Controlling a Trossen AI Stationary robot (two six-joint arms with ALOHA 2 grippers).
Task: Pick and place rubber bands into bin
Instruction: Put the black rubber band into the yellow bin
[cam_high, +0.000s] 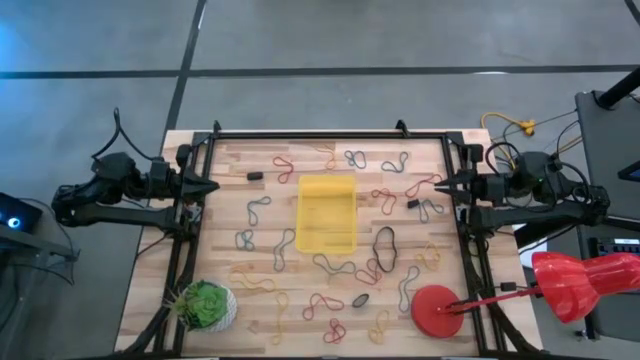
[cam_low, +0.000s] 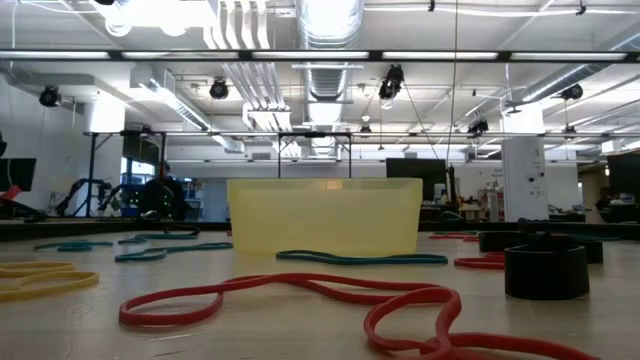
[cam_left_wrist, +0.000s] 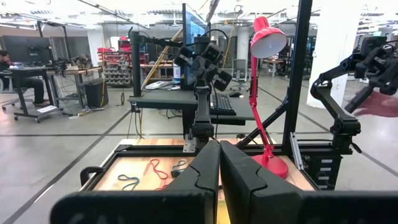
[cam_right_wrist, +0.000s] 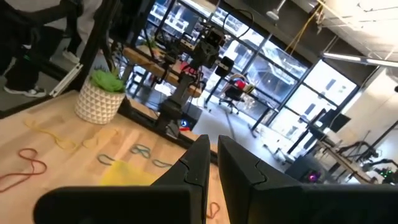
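Both arms parked at opposite table edges, left fingers pressed together, right fingers slightly apart.
Between left gripper (cam_high: 211, 186) and right gripper (cam_high: 440, 184) sits the translucent yellow plastic bin (cam_high: 327, 213); coloured rubber bands (cam_high: 384, 246) litter the wooden table (cam_high: 262, 157).

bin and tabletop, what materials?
Bin: looks like translucent yellow plastic, matte; light glows through its walls. Tabletop: pale wood, apparently butcher-block; plank strips and grain show from above. Rubber bands lying on it look like thin soft rubber.

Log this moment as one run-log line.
phase: idle | left gripper: shut, left table edge | right gripper: nearly shut, right edge | rubber bands: scattered on table | bin: centre, looks empty
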